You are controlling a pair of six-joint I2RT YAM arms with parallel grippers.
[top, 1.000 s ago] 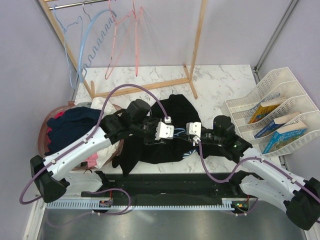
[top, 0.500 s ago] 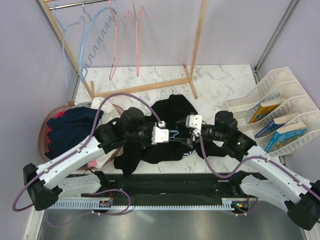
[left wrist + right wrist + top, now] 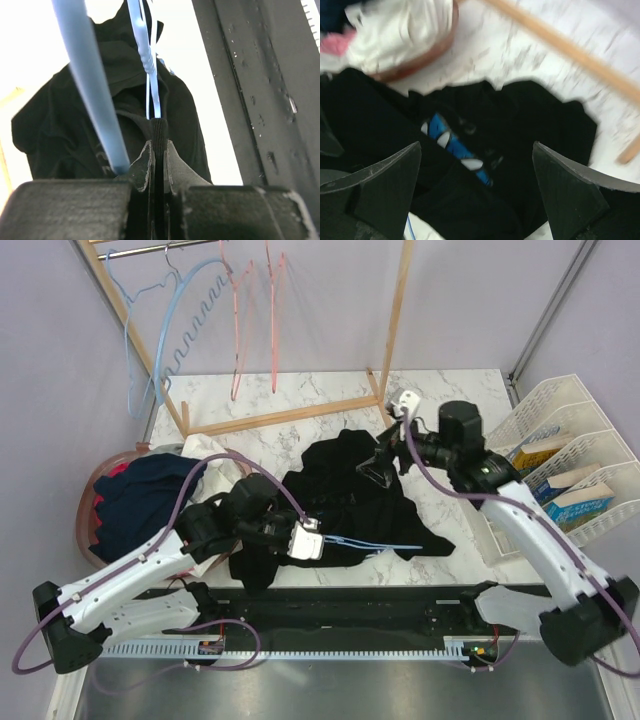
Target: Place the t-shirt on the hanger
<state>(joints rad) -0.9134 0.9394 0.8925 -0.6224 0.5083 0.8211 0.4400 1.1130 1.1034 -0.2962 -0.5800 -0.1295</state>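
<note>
The black t-shirt (image 3: 345, 495) lies crumpled on the marble table, its white-and-blue print (image 3: 455, 145) facing up. My left gripper (image 3: 306, 540) sits at the shirt's near left edge, shut on the thin light-blue hanger (image 3: 375, 543). The hanger's wire runs rightward along the shirt's near edge. In the left wrist view the hanger (image 3: 149, 85) rises from between the shut jaws (image 3: 160, 145), with the t-shirt (image 3: 65, 135) behind. My right gripper (image 3: 383, 462) hangs open above the shirt's far right part with nothing between its fingers (image 3: 385, 190).
A wooden rack (image 3: 395, 330) at the back carries a wavy blue hanger (image 3: 185, 325) and pink hangers (image 3: 240, 330). A round basket (image 3: 95, 485) with navy, white and pink clothes stands at the left. White trays with books (image 3: 560, 475) stand at the right. A black rail (image 3: 340, 610) runs along the near edge.
My right gripper opened, let go and rose toward the back, still above the shirt. My left gripper shut on the hanger and drew toward the near left.
</note>
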